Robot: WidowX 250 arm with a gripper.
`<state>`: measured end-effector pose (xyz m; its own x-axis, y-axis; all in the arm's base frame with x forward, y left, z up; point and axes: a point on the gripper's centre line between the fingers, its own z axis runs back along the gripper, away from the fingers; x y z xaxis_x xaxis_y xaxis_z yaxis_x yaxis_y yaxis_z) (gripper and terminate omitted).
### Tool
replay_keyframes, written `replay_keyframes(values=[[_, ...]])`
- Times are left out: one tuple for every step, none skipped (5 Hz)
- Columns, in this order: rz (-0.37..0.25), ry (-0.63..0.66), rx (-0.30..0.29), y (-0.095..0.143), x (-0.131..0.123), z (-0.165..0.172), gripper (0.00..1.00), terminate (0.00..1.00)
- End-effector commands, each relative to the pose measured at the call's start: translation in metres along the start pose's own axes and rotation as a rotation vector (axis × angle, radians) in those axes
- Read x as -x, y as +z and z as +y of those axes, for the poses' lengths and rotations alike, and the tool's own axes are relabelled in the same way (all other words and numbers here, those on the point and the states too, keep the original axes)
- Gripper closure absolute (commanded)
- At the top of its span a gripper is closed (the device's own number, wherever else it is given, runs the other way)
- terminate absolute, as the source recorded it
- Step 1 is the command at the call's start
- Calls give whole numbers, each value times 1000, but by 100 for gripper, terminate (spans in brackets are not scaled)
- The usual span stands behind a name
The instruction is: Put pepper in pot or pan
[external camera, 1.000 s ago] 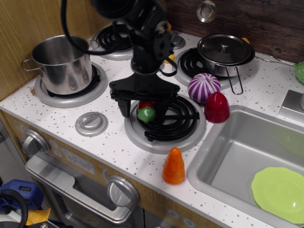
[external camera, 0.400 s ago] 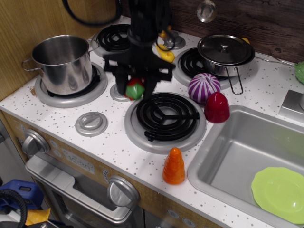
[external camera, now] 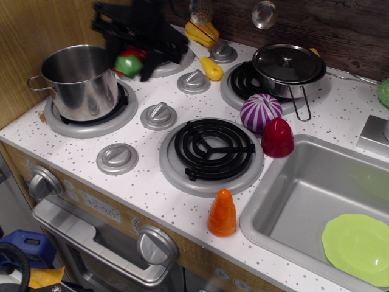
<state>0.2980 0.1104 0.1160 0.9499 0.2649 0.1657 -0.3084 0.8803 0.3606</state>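
Pepper in grip, upper left, not yet in pot.
My gripper [external camera: 129, 62] clamps the pepper [external camera: 129, 63], held aloft at the pot [external camera: 82, 82] rim's right edge; centring over the opening and release remain.

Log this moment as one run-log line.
phase: carry | gripper: shut on pepper, raised beside pot rim | pot: front-left burner, no lid, pepper not yet inside | next: likely move over pot, release

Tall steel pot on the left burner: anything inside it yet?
The tall shiny steel pot shows only bare inner wall; its floor is hidden. The glossy red toy pepper is beside its rim, in the hand.
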Motion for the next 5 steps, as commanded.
replay_keyframes(values=[[-151,-49,-30,-14,-21,61,100,0],[-185,-126,-51,-21,-33,86,100,0],[-244,-148,-4,-30,-35,83,0,0],[-244,-148,-4,-30,-35,83,0,0],[-244,-148,-4,-30,-35,83,0,100]])
